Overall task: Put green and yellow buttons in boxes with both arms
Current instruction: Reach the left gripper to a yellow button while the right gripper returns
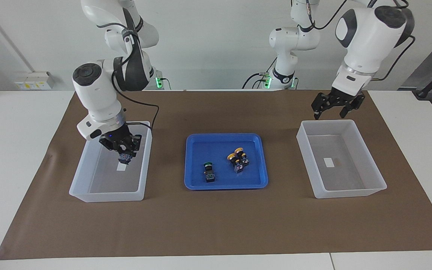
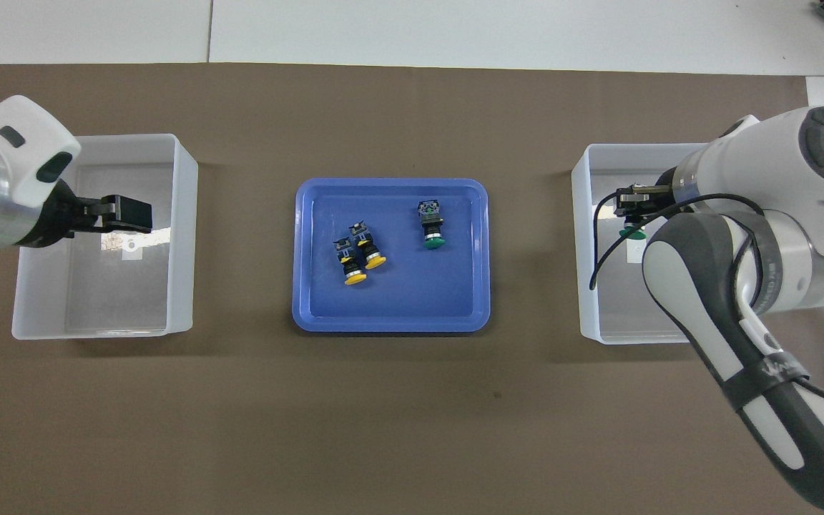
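White wall (image 1: 216, 45), white table (image 1: 13, 150), brown mat (image 1: 216, 225).

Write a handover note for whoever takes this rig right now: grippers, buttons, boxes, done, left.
Right gripper: shut on a green button, hanging over the box at the right arm's end.
Left gripper: open, empty, over the other box.
Blue tray: one green button and two yellow buttons.
Done: nothing lies in either box yet.
Left: release the held button, then box the three in the tray.
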Available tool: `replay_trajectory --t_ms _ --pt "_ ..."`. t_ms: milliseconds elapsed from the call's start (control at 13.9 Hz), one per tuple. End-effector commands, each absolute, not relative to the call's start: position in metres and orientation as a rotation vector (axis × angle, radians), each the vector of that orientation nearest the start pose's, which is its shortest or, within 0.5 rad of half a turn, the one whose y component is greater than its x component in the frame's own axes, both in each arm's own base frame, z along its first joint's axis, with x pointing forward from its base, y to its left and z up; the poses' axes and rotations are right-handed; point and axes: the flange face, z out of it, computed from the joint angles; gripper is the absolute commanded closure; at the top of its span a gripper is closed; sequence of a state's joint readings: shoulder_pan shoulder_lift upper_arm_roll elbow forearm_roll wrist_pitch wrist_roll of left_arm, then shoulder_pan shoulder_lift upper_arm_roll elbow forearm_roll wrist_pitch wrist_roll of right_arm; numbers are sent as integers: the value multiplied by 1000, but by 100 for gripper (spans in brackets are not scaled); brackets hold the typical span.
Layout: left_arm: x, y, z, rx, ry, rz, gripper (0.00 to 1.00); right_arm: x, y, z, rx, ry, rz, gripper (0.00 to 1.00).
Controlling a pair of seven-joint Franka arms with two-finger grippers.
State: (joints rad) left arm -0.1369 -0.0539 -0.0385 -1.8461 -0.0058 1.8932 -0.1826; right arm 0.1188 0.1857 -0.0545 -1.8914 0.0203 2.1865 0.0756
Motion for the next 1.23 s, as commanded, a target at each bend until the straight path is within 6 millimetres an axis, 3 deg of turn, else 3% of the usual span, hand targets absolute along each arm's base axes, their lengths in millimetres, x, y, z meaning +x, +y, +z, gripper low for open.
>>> replay_trajectory --t_ms 0,288,360,432,505,577,793,937,1153 --pt "527 -130 523 -3184 -127 -223 0 610 12 382 -3128 -64 -209 100" --pt "534 -194 479 -3209 -220 -256 0 603 -11 335 -3133 -12 -229 100" --pt "534 -209 463 -3216 -232 -268 0 600 -11 328 -3133 -12 -234 91" --pt "536 -221 449 -3226 -231 -293 0 598 -13 323 -3134 -7 -239 67" --pt "538 -226 440 -3236 -226 -335 0 598 -15 321 -3134 1 -236 26" --pt "536 -225 433 -3239 -226 -351 0 597 -17 321 -3134 6 -234 0" --pt "533 -238 405 -3245 -200 -341 0 601 -13 334 -3132 -2 -253 0" --pt "533 -265 367 -3258 -189 -336 0 605 0 364 -3125 -36 -272 0" --pt "536 -276 342 -3266 -209 -342 0 621 26 418 -3108 -87 -222 0"
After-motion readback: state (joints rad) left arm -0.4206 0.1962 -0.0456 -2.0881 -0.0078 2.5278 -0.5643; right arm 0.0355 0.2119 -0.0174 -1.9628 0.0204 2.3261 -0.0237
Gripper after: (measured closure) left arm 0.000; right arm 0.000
